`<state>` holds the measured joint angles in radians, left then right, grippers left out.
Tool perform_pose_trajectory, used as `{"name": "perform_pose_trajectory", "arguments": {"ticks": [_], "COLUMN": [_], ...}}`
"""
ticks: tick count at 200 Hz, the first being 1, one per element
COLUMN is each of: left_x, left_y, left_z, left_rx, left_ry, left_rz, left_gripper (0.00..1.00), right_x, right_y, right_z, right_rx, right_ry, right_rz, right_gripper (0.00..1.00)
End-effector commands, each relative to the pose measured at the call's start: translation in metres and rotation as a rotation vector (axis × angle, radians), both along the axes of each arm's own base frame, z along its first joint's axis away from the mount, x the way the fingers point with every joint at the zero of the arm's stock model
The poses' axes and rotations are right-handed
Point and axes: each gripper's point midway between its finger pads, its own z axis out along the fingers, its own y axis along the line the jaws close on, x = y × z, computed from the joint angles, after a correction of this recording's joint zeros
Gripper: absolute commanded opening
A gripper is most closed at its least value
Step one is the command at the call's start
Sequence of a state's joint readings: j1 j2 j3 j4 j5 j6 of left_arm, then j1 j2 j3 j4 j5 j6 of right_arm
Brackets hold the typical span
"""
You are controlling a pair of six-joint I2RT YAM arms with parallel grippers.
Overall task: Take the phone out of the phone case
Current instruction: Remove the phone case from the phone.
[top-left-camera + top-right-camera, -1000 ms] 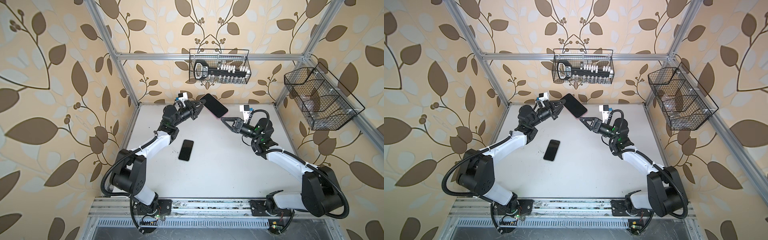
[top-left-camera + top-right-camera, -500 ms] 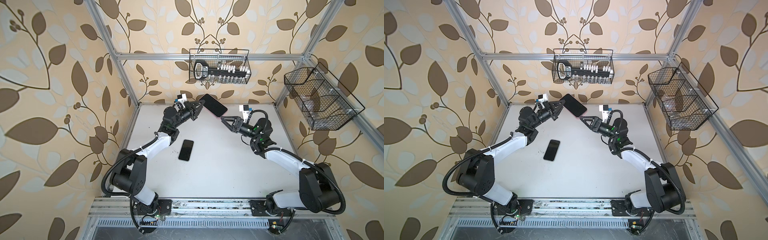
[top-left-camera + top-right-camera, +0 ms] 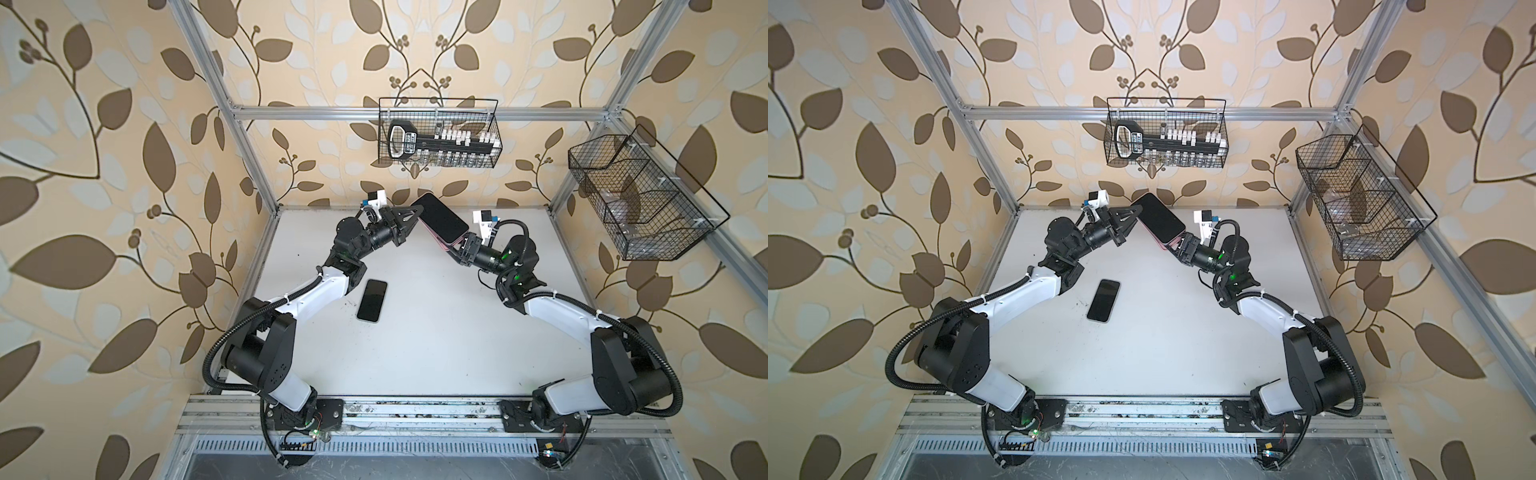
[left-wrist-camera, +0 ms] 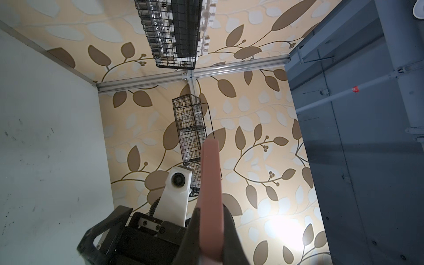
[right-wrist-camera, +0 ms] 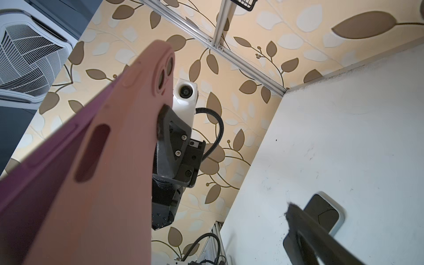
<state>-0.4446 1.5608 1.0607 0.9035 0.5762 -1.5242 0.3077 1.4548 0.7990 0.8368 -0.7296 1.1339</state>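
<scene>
A phone in a pink case (image 3: 439, 221) is held up in the air above the back of the white table (image 3: 436, 332), black face up. My left gripper (image 3: 415, 212) is shut on its far upper end; the left wrist view shows the case's pink edge (image 4: 210, 183) pinched between the two dark fingers. My right gripper (image 3: 456, 249) stands open at the case's lower end. In the right wrist view the case's pink back (image 5: 110, 160) with its camera holes fills one side. One finger (image 5: 307, 231) stands far off it and the other finger is hidden.
A bare black phone (image 3: 372, 300) lies flat on the table beside the left forearm, also seen at the phone (image 5: 321, 218) in the right wrist view. A wire basket (image 3: 438, 137) hangs on the back wall. Another wire basket (image 3: 640, 199) hangs at the right.
My right gripper has moved a little leftwards from a gap away to the lower end of the case, still open. The left gripper has moved the case a little to the right and frontwards.
</scene>
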Motion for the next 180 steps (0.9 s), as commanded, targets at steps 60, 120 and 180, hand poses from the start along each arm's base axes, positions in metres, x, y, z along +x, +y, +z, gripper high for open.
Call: {"name": "perform_pose_trajectory", "arguments": {"ticks": [60,120,180], "left_x": [-0.030,-0.026,-0.018], "left_y": [0.001,0.000,0.003], "left_z": [0.046,0.044,0.047], "left_rx": [-0.049,-0.044,-0.037], "left_ry": [-0.157,-0.154,-0.164], "left_rz": [-0.098,-0.094,-0.097], "left_gripper": [0.00,0.00,0.00], "right_x": [0.008,0.002,-0.012], "right_y": [-0.038,-0.046,-0.039], "right_z": [0.015,0.022,0.022], "right_rx": [0.031,0.041,0.044], "right_ry": [-0.016,-0.033,-0.032], "right_rz": [-0.104,-0.090,-0.007], "right_gripper": [0.92,0.85,0.66]}}
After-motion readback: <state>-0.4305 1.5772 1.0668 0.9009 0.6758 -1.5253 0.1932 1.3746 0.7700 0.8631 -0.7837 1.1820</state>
